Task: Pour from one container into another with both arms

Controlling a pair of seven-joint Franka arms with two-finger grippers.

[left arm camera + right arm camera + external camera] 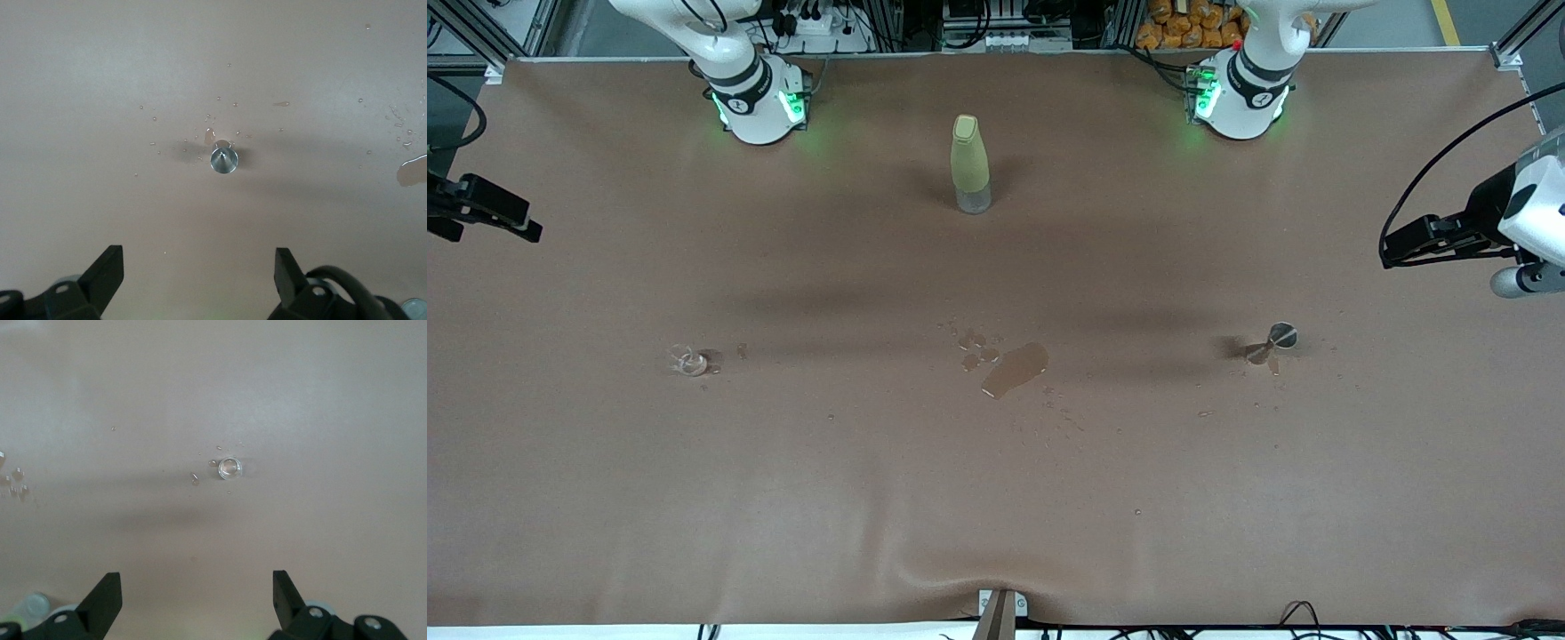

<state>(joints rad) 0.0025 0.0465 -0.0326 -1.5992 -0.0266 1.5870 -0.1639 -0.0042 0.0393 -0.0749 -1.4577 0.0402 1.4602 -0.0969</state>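
Note:
The tiny clear glass cup (687, 360) stands on the brown table toward the right arm's end, with droplets around it. It shows in the right wrist view (229, 468) well ahead of my open, empty right gripper (197, 587), which hangs high at that end of the table (516, 222). The small silver metal cup (1282, 335) stands toward the left arm's end. The left wrist view has this silver cup (224, 160) ahead of my open, empty left gripper (199, 263), held high over that table end (1396, 249). Neither gripper touches a cup.
A tall yellow-green bottle (969, 164) stands mid-table, farther from the front camera, between the two arm bases. A wet spill (1014, 371) with scattered drops lies mid-table between the cups; the spill's edge shows in the left wrist view (413, 172).

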